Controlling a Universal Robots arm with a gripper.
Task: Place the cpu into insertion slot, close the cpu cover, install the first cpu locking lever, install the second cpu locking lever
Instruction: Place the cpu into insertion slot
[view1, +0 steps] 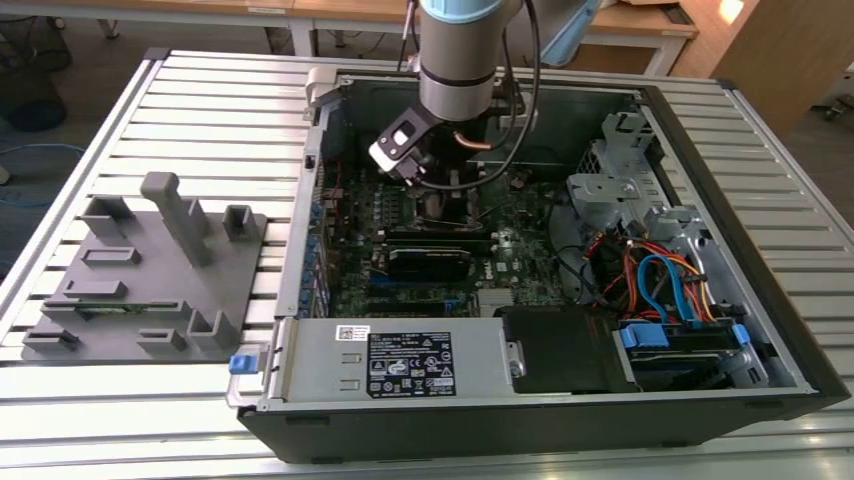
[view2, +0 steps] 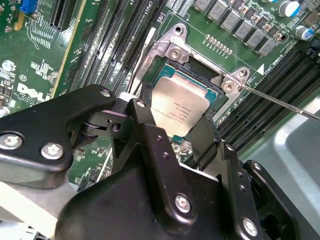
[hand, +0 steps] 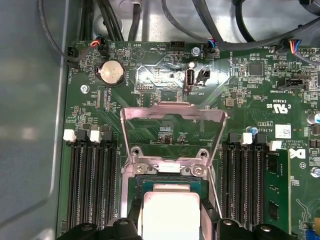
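The open computer case (view1: 534, 430) on the slatted surface (view1: 200, 100) is taken in whole by the exterior view, from high up and well back, looking steeply down. The second wrist view is set close and oblique, looking past the hand (view2: 175, 117) onto the cpu (view2: 182, 102). The first wrist view is set close, facing the green board (hand: 250, 90) almost squarely. The cpu and insertion slot (view2: 197, 67) are shared by both wrist views.

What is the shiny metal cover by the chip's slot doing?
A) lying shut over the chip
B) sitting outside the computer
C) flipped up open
C: in the first wrist view the cpu cover stands raised at the edge of the insertion slot, green board showing through its window, the cpu uncovered.
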